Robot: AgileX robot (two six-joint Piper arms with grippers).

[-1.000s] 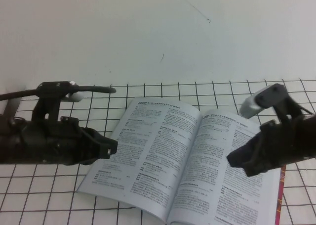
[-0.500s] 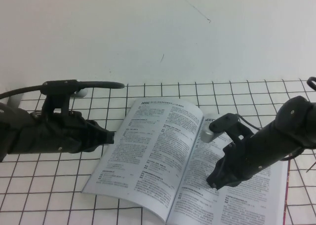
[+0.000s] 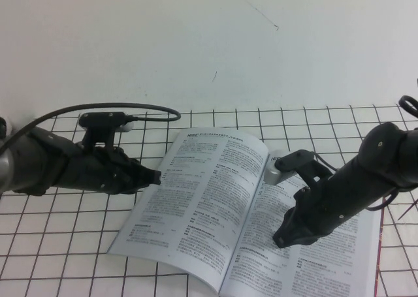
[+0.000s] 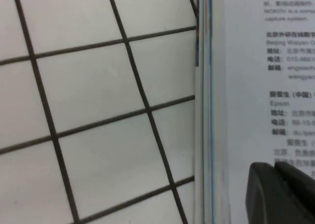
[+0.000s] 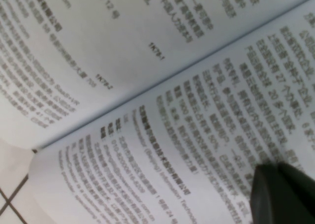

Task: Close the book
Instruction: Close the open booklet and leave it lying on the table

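The open paperback book with white pages of dense black print [image 3: 215, 205] lies flat and spread in the lower centre of the high view, its spine crease running from the upper middle of the pages down toward the bottom edge of the frame, and a thin strip of its red cover [image 3: 373, 258] shows beyond the right-hand page at the lower right. It rests on a white table ruled with a black grid [image 3: 65, 245], which fills the lower half of the frame below a plain white wall [image 3: 196, 42]. The left gripper [image 3: 155, 177] reaches in from the left side of the frame, its black tip just over the outer edge of the left-hand page; its fingers [image 4: 280, 194] are pressed together, closed on nothing. A black cable [image 3: 130, 108] loops above that arm in the left middle of the frame. The right gripper [image 3: 284, 237] comes in from the right side and sits low over the right-hand page, near the crease; it seems closed and empty as well, though only a dark blurred tip shows in the right wrist view
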